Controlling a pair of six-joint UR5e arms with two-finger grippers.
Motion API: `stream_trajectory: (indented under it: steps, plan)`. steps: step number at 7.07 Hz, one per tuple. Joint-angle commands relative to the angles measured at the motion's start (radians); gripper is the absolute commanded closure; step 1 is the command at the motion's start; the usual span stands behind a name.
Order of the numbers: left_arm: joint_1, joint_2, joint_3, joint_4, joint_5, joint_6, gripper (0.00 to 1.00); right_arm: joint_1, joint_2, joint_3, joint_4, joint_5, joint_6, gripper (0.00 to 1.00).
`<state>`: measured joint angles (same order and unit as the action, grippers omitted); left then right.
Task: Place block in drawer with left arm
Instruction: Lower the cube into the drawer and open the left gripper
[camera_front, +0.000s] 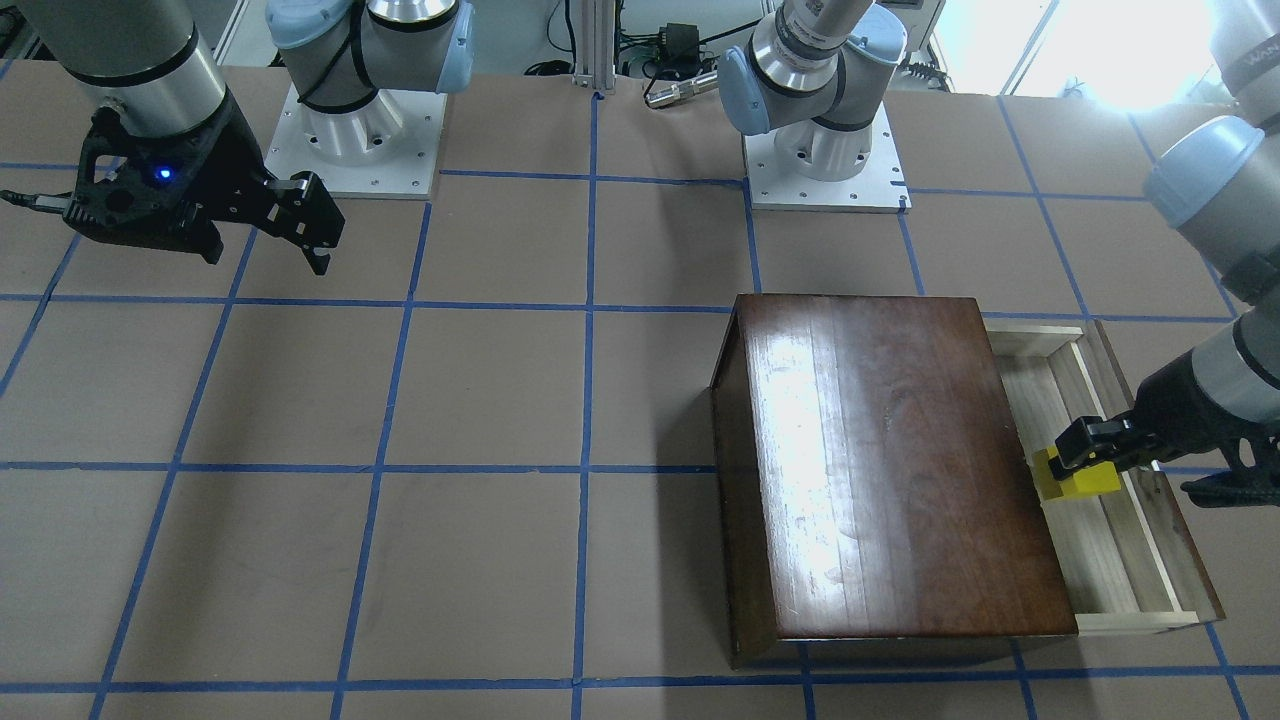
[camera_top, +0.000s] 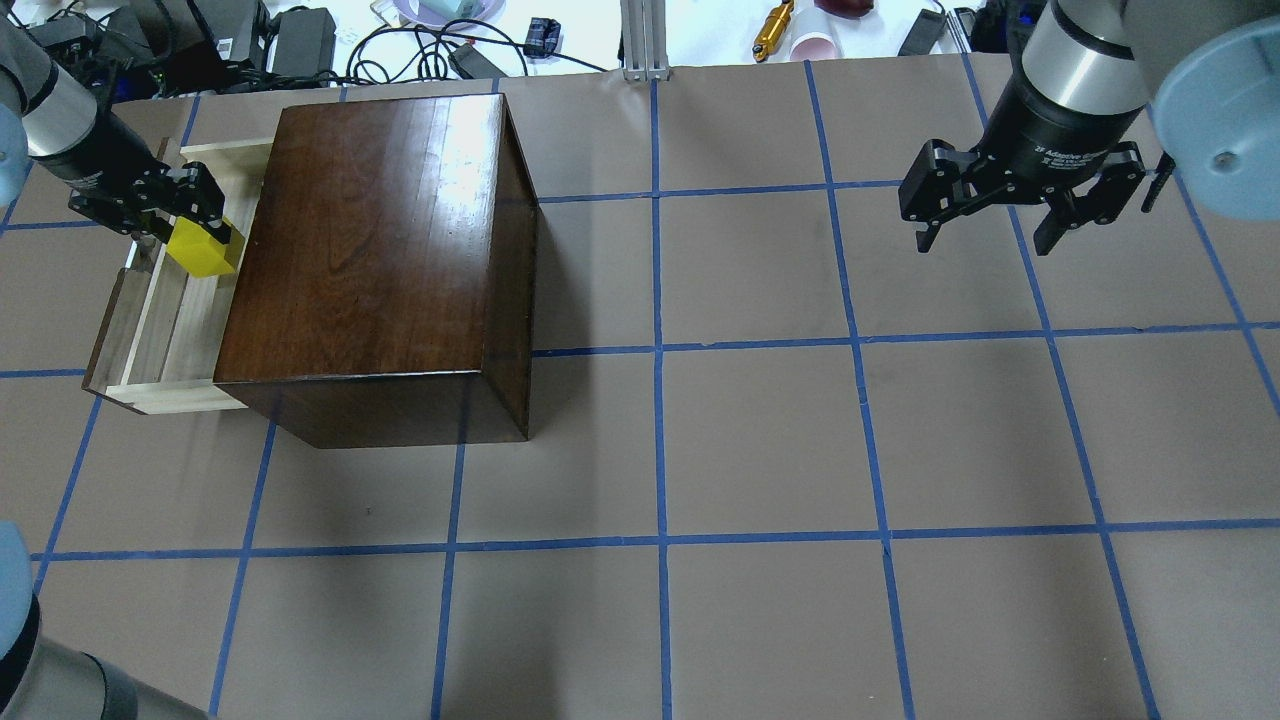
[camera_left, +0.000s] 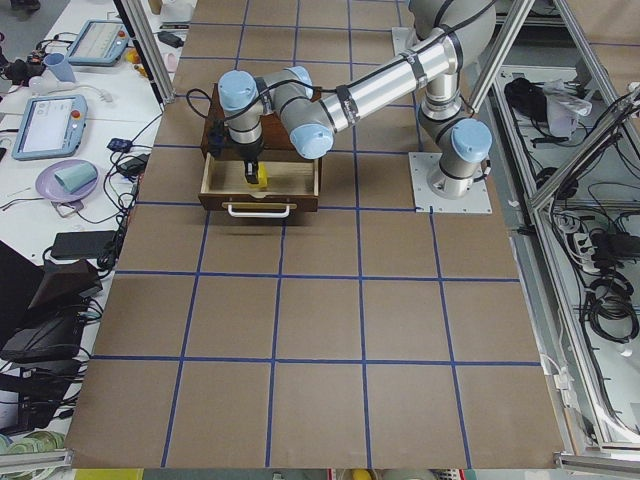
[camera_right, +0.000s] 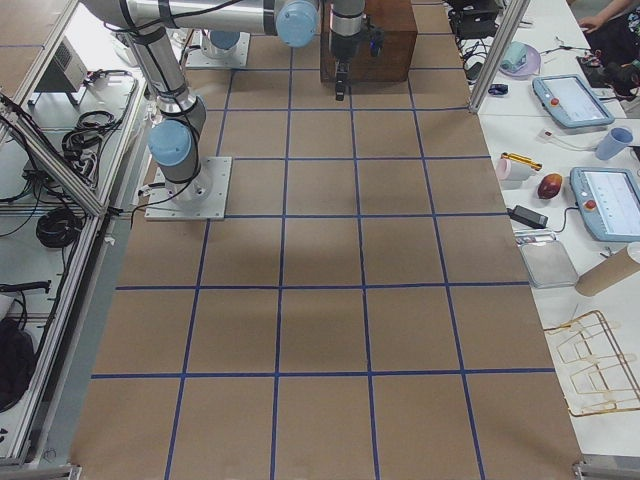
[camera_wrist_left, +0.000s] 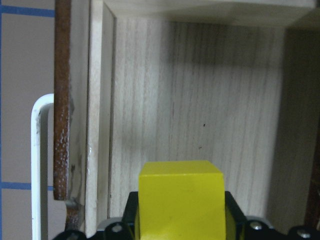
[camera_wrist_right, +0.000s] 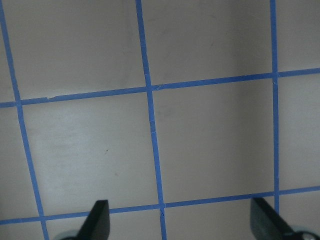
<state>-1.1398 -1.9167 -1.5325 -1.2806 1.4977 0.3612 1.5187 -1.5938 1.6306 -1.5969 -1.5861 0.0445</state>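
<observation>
The brown table (camera_top: 760, 430) with its blue tape grid is carrying everything. The glossy dark-brown box (camera_top: 380, 230) is sitting on the left half, and its drawer (camera_top: 165, 335) is standing pulled out toward the table's left end. The drawer's pale raw-wood floor is lying exposed, with the dark front panel and a white handle (camera_wrist_left: 36, 165) on the outer side. The left arm (camera_top: 60, 130) is reaching in over the open drawer, probably so the load can go straight down clear of the box's top edge. The right arm (camera_top: 1080, 70) is hanging well apart over bare table on the right, seemingly parked out of the way since the job is asking for the left arm only. The right fingers (camera_wrist_right: 99, 222) are spreading wide with nothing between them. The left fingers (camera_front: 1078, 441) are pinching the block (camera_front: 1090, 485) from two opposite sides, wrist camera looking past it onto the drawer floor. The block is sitting within the drawer's outline, just beside the box's edge and close to the front panel. It is looking a bit raised off the floor, but I cannot tell whether it is touching. It is showing as a small bright yellow cube with flat plain faces and clean edges, much narrower than the drawer, so room on either side is looking plentiful. Letting go is looking like the step in hand.
</observation>
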Motion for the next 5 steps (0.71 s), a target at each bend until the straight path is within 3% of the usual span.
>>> stream_trajectory:
  steps: [1,3,4,5]
  plan:
    - [0.003,-0.005,-0.024,0.021,0.001,0.015,0.73,0.0,0.0,0.0,0.0,0.0,0.0,0.0]
    - [0.006,-0.007,-0.034,0.029,-0.001,0.013,0.71,0.0,0.0,0.0,0.0,0.0,0.0,0.0]
    - [0.006,-0.007,-0.034,0.029,-0.001,0.013,0.6,0.0,0.0,0.0,0.0,0.0,0.0,0.0]
    - [0.006,-0.007,-0.032,0.03,-0.001,0.002,0.11,0.0,0.0,0.0,0.0,0.0,0.0,0.0]
